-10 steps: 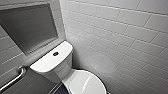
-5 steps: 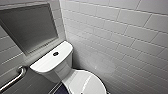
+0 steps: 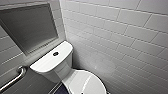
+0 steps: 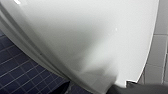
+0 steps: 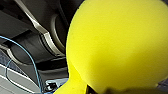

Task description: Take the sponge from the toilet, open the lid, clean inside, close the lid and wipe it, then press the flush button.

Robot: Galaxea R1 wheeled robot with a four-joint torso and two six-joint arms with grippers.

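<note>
Head view down on toilet, left wrist close over the same lid, right wrist against sponge

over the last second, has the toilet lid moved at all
No. In the head view the lid lies shut in the same place against the tank, with the grab bar beside them also unshifted.

My right gripper clasps the sponge close before its wrist camera, with my own grey body and a blue cable behind it; my left gripper, seen as a dark edge, hovers just beside the lid.
</note>
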